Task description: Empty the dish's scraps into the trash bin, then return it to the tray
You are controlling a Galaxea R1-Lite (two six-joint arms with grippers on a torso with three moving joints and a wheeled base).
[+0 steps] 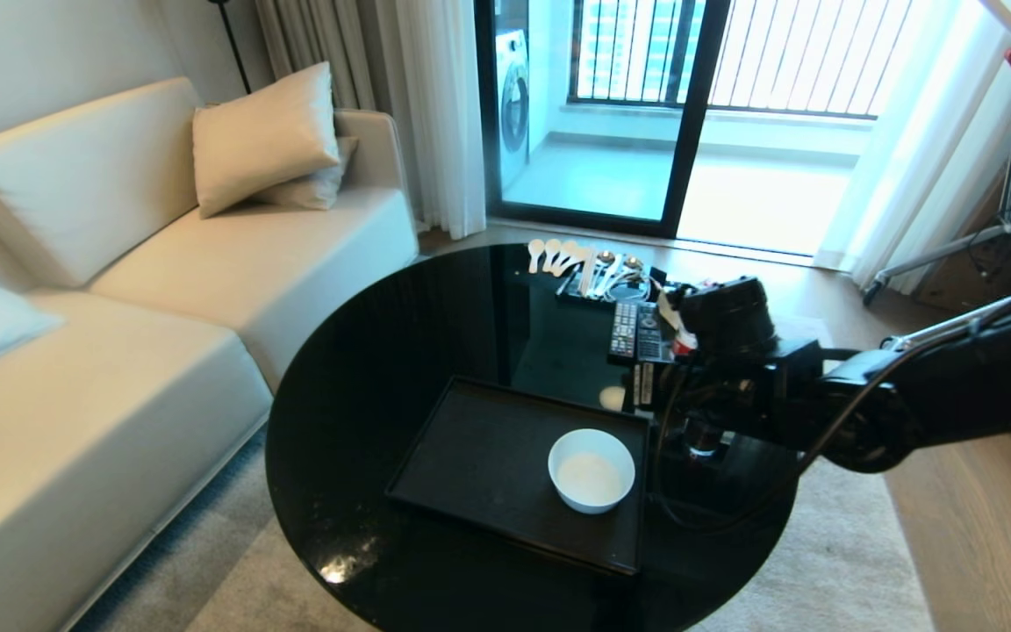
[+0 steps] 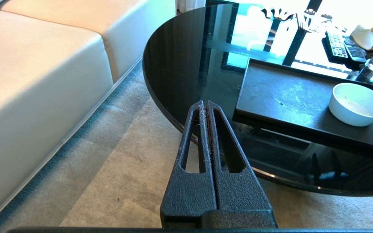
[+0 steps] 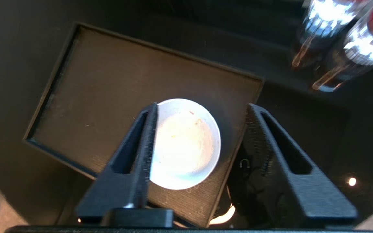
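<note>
Dish (image 1: 591, 470): small white bowl, upright on the tray (image 1: 488, 456), in its near right part, close to the right rim. Inside shows only faint specks; no scraps to speak of, so the emptying looks done and the return made. Nothing grips it.

Tray: flat black rectangle on the round glossy black worktop (image 1: 365, 386), near side, set at a slight angle.

Right pincer (image 3: 199, 129): up and to the right of the dish, slanting down, fingers spread wide and clear of the rim, one to either side in the wrist view. Judged to have already let go, moving fast away from the bowl, fingers closing on nothing.

Left pincer (image 2: 207, 111): fingers pressed together, empty, parked low over the carpet at the worktop's left edge, out of the way.

Trash bin: not in view.

Far side of worktop: remote controls (image 1: 635, 332), white spoons (image 1: 554, 254), bottles (image 3: 335, 48) right of the tray.
</note>
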